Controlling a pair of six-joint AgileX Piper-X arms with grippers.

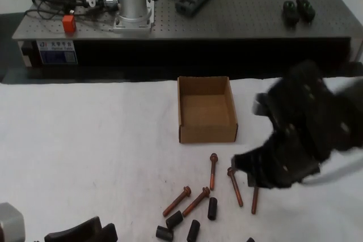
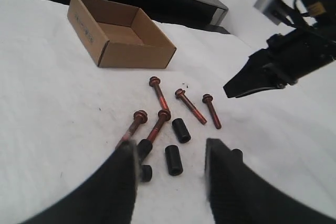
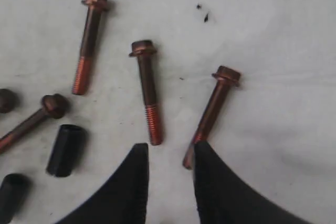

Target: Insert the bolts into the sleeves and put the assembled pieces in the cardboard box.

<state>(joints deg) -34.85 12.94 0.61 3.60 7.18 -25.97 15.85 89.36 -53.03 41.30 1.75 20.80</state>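
High view: your cardboard box (image 1: 207, 134) is empty; bolts (image 1: 213, 171) and sleeves (image 1: 212, 208) lie loose near it, none assembled yet; left gripper (image 2: 170, 148) and right gripper (image 3: 170, 148) both released.

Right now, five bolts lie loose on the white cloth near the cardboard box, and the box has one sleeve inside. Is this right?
Not quite. The cardboard box is empty: the high view shows only its bare floor. The five bolts do lie loose on the white cloth near it.
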